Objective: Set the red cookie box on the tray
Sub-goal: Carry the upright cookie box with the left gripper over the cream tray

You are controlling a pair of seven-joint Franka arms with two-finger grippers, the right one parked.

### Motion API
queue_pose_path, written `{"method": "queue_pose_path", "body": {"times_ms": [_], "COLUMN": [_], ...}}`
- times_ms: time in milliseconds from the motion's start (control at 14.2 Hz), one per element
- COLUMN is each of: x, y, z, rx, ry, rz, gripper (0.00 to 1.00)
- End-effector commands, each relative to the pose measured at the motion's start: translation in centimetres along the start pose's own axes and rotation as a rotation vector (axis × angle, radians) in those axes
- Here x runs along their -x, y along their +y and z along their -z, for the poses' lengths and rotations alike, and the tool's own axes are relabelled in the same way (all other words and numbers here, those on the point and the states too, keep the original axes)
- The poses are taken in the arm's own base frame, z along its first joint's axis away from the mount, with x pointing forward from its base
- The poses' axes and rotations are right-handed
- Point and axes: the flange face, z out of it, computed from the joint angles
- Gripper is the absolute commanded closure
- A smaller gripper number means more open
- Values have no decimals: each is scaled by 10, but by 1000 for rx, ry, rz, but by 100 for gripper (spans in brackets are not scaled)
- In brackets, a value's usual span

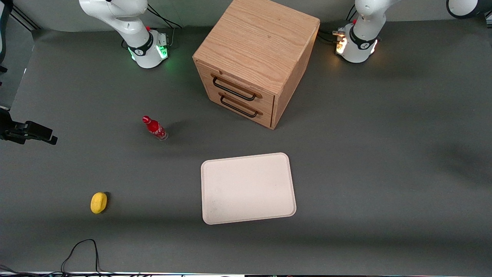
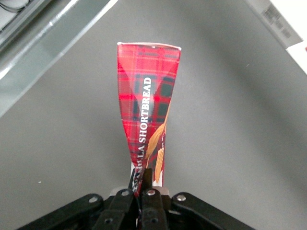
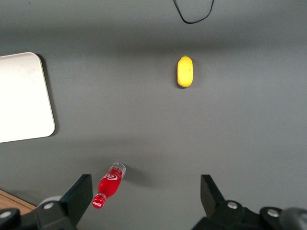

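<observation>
Claw (image 2: 145, 191): clamped on the end of the red cookie box (image 2: 148, 110), which stuck out straight ahead of it above grey table (image 2: 240, 120); tray (image 1: 248, 187) bare.

light oak two-drawer cabinet (image 1: 253, 61) with black wire handles, small red soda bottle (image 1: 155, 128) upright nearer the camera toward parked arm's end, yellow lemon-shaped object (image 1: 98, 202) nearer still, black cable loop (image 1: 81, 254)

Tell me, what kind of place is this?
Probably a robotics lab's test bench: a grey-covered table with arm bases bolted on, holding staged props, a wooden drawer cabinet and an empty tray. The gripper holds the red cookie box above the table.
</observation>
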Motion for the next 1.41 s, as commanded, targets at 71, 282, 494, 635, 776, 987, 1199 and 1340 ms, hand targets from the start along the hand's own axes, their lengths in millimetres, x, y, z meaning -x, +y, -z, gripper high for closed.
{"method": "queue_pose_path", "body": {"times_ms": [71,282,494,635,776,987,1199,1340], "x": [19,45,102,160,241,350,454,518], "y": [-24,-9,65,140,234,329,401,442], "z": [79,123,157,162,163,166,150,135], "rx": [3,18,40,16,-53,-52,-43,-16], "ry": [46,43,-13,-86,-104,-92,-82,-60], "rz": [9,-106,-358,-497,-598,-645,-735,-727], "gripper": [100,100,100,100,100,100,100,100]}}
